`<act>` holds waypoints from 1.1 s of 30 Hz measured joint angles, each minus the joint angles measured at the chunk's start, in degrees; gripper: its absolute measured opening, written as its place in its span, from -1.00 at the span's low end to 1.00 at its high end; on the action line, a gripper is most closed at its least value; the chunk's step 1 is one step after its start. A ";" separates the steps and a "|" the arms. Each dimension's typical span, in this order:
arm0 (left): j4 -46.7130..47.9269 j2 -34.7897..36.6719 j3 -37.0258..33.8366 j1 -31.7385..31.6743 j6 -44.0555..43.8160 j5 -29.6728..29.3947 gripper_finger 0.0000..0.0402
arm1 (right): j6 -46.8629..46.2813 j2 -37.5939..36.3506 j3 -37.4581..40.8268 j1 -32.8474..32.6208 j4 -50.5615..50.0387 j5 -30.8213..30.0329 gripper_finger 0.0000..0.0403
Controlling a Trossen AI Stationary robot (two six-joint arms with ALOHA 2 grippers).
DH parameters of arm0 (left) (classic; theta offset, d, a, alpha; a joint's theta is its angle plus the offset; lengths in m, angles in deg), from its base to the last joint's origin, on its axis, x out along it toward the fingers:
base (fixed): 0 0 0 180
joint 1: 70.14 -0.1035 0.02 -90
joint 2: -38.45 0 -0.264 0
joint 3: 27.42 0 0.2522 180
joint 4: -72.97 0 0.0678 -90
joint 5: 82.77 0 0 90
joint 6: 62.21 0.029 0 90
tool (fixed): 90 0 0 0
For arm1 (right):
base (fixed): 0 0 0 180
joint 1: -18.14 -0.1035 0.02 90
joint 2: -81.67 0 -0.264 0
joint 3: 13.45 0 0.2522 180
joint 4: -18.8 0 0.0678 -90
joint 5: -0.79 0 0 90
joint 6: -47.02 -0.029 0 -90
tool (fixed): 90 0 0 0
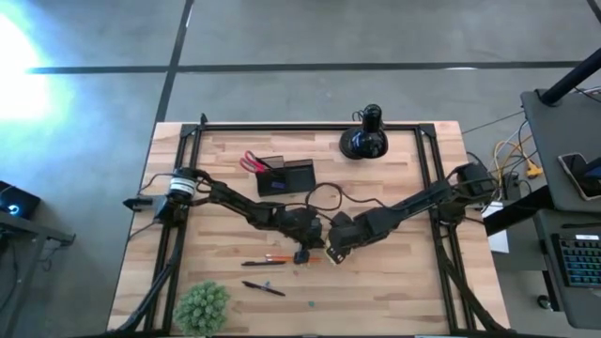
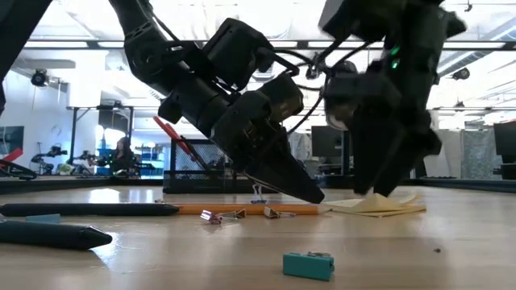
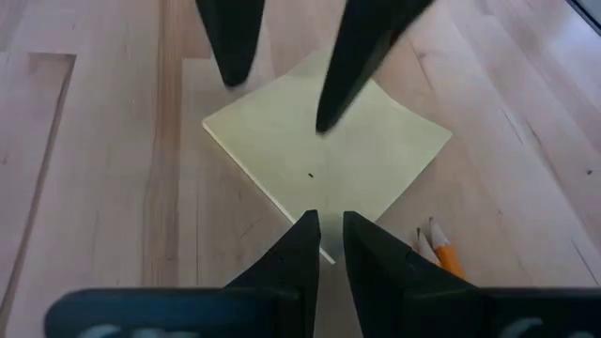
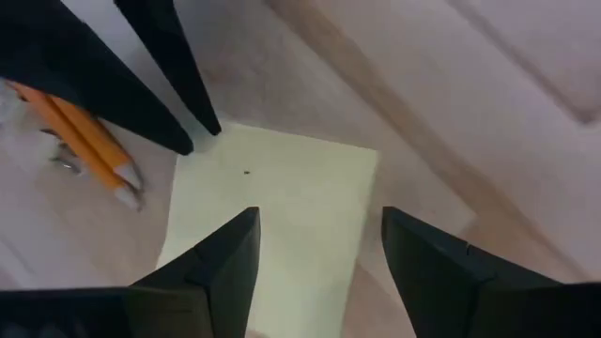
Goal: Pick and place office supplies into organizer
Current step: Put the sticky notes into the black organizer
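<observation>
Right jaws [image 4: 315, 258] stand wide, straddling the square pale-yellow sticky-note pad [image 4: 282, 211], gripping nothing. Left jaws [image 3: 324, 239] are nearly closed, empty, tips at the pad's corner. Pad lies flat mid-desk, towards the front edge, beside the orange pencil [image 4: 89, 141]. Advised: left pins or lifts the corner; right closes squarely across opposite edges.

we see a pale yellow sticky-note pad [image 3: 324, 155] on the light wood-grain table [image 1: 394, 282], with a tiny dark speck on its top sheet. beside it lie orange pencils [image 4: 89, 141] with bare wooden tips. the scissors [image 1: 252, 162] have red handles, and the organizer [image 1: 286, 176] is dark brown-black. a small piece [image 2: 309, 264] is teal blue, the pens [image 1: 263, 287] are black, and the fuzzy plant ball [image 1: 202, 306] is green. both arms' fingers [image 4: 221, 268] are black.
</observation>
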 joint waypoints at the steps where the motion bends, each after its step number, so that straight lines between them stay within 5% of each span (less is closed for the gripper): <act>1: -0.02 0.00 -0.02 0.00 0.00 -0.02 -0.80 | 0.58 0.59 -0.14 0.10 0.28 0.92 0.05; 10: -0.46 -0.02 -0.40 -0.15 0.05 -0.08 -0.80 | 3.67 3.44 -2.52 0.00 -0.17 2.25 -0.05; 20: -0.93 -0.33 -0.52 -0.66 0.07 0.08 -0.80 | 4.28 3.58 -3.33 0.05 -2.42 0.49 -0.88; 33: -0.55 -0.15 -0.17 -0.81 -0.07 -0.37 -0.80 | -8.48 -8.07 -3.92 -3.36 -14.09 -1.85 -0.94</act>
